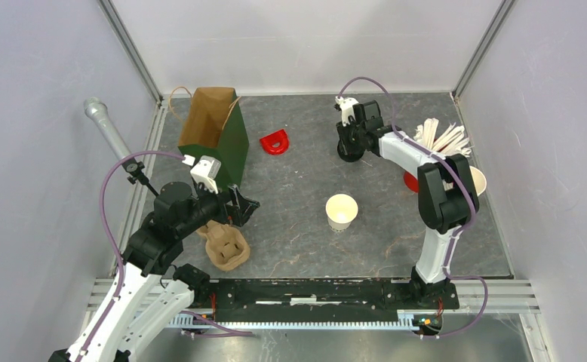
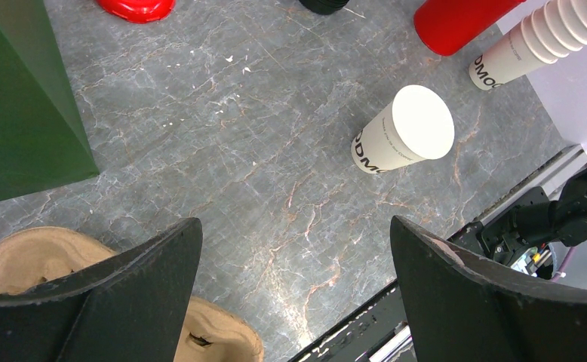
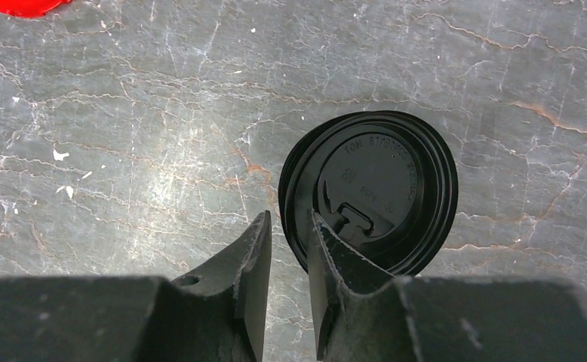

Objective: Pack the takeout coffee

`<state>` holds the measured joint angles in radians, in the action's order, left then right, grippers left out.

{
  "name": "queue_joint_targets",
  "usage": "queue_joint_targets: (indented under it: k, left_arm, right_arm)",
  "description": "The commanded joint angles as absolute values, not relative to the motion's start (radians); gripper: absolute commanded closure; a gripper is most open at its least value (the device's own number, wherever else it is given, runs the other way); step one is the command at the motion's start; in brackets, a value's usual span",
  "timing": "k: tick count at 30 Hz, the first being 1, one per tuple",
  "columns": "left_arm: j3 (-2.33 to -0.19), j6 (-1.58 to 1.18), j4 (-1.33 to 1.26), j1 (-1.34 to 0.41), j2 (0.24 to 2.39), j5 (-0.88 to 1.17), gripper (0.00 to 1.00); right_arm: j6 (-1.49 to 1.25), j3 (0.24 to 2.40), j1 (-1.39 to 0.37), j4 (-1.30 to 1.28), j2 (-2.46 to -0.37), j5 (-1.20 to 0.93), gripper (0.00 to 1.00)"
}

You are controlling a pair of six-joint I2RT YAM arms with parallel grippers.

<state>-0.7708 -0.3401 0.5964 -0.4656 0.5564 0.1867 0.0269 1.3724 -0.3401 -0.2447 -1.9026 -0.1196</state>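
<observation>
A cream-white paper cup [image 1: 341, 211] stands without a lid mid-table; the left wrist view shows it too [image 2: 404, 139]. No lidded takeout coffee is in view. A stack of black lids [image 3: 381, 181] lies at the back of the table [image 1: 349, 154]. My right gripper [image 3: 289, 216] hangs over its near-left edge, the jaws a narrow gap apart. One finger is outside the rim and the other over the lid, with nothing pinched. My left gripper [image 2: 294, 222] is wide open and empty above bare table beside the tan cardboard cup carrier [image 2: 26, 256].
A green paper bag [image 1: 216, 136] stands open at the back left, with a red object [image 1: 275, 142] beside it. At the right are a red cup of white sticks [image 1: 426, 147] and a standing stack of lidless cream cups [image 2: 547, 34]. The carrier [image 1: 225, 245] sits front left.
</observation>
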Motion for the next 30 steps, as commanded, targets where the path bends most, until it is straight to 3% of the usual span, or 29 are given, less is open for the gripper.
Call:
queue_joint_targets:
  k: [1,12,30]
  left_arm:
    - [-0.77,-0.357,0.577,-0.457,0.555,0.201,0.0]
    - [-0.77,-0.357,0.577,-0.457,0.553,0.202,0.0]
    - [-0.764,-0.357,0.569,-0.458,0.557,0.182,0.0]
  right_arm:
    - [0.053,1.418,-0.342,-0.232,-1.91,-0.096,0.73]
    - [0.058,1.418,-0.342,-0.228,-1.887,-0.089,0.94]
    - [0.038,1.481,-0.341,-0.318,-1.815,-0.092,0.99]
